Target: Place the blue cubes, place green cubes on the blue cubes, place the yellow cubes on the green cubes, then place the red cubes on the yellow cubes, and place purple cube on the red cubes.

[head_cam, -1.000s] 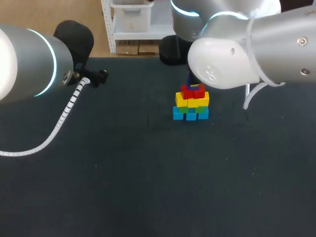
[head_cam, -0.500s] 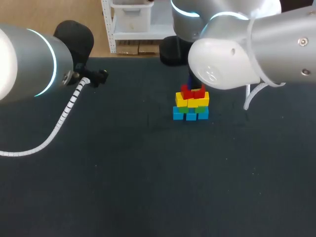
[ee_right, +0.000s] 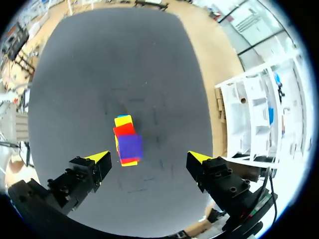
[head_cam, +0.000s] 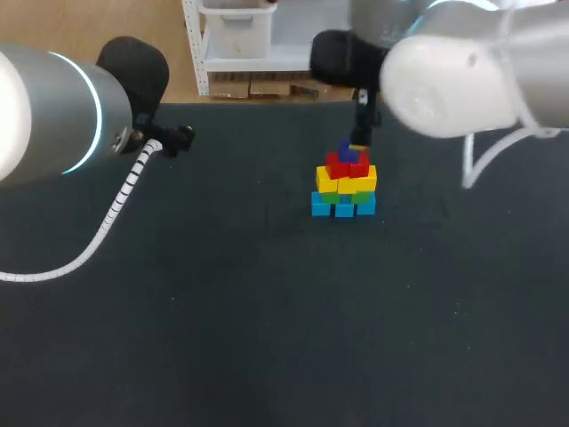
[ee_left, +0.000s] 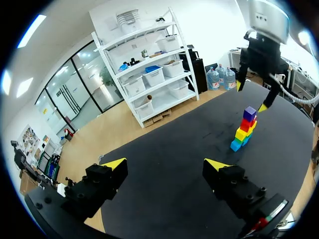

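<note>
Dark, slate-coloured matting covers the table [head_cam: 267,338], which fills most of the head view. The left arm [head_cam: 44,107] bulks in the upper left of that frame, with a white coiled cable [head_cam: 116,205] trailing from it down towards the left edge. The right arm [head_cam: 462,71] comes in from the upper right and reaches to just above the middle of the frame.

The left gripper [ee_left: 165,164] is well apart from the cubes. Its two yellow-tipped fingers are spread wide with only bare table between them.

The right gripper [ee_right: 148,157] hangs over the stack. Its fingers are parted widely and hold nothing. In its own wrist view the stack lies ahead of it, nearer one finger than the other and touched by neither. The left wrist view shows that gripper [ee_left: 250,96] clear above the tower's top.

The tower stands right of centre in the upper half of the head view. The blue cubes [head_cam: 322,206] form the bottom row on the table. The green cubes [head_cam: 338,197] show as a thin band above them. The yellow cubes [head_cam: 347,184] come next, and the red cubes [head_cam: 342,167] sit on those. The purple cube [head_cam: 348,153] rests alone on top of the red cubes, free of both fingers.
</note>
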Tool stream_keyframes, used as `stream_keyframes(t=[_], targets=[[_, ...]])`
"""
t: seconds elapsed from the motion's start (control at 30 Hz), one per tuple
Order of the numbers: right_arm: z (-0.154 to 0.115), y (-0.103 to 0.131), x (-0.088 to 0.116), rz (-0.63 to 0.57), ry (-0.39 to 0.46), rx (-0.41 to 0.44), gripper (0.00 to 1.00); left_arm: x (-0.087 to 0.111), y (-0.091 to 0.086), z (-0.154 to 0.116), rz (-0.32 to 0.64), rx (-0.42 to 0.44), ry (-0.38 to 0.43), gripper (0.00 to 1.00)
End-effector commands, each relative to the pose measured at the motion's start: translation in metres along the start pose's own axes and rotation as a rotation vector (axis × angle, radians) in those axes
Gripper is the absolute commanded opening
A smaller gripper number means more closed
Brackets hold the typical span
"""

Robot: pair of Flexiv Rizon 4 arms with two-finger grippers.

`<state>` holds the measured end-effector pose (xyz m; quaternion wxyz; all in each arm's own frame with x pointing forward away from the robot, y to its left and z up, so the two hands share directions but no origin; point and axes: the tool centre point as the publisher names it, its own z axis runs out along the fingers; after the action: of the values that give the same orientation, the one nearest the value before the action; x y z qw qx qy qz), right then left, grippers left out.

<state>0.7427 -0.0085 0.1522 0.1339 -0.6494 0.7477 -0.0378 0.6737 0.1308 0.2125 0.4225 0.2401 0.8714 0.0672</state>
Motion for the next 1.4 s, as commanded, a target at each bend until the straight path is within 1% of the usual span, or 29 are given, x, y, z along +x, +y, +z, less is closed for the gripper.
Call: stream_keyframes(t=[0.03,0.13,0.43,0.6,0.77,0.93,1.17,1.27,1.4], targets=[[-0.011,0.010,0.028,0.079,-0.198,0.040,1.00,-0.001,0.001,0.001,0.002,0.005,0.002,1.00],[-0.014,0.009,0.034,0.112,-0.242,0.038,1.00,-0.001,0.001,0.001,0.002,0.005,0.002,1.00],[-0.026,0.003,0.058,0.215,-0.306,0.077,1.00,-0.001,0.001,0.001,0.002,0.005,0.002,1.00],[-0.034,-0.001,0.077,0.292,-0.353,0.111,1.00,-0.001,0.001,0.001,0.002,0.005,0.002,1.00],[-0.039,-0.006,0.096,0.366,-0.378,0.141,1.00,-0.001,0.001,0.001,0.002,0.005,0.002,1.00],[-0.045,-0.011,0.116,0.464,-0.422,0.187,1.00,-0.001,0.001,0.001,0.002,0.005,0.002,1.00],[-0.042,-0.012,0.141,0.590,-0.433,0.219,1.00,-0.001,0.001,0.001,0.002,0.005,0.002,1.00],[-0.041,-0.012,0.150,0.636,-0.451,0.221,1.00,-0.001,0.001,0.001,0.002,0.005,0.002,1.00],[-0.040,-0.011,0.156,0.654,-0.454,0.227,1.00,-0.001,0.001,0.001,0.002,0.005,0.002,1.00]])
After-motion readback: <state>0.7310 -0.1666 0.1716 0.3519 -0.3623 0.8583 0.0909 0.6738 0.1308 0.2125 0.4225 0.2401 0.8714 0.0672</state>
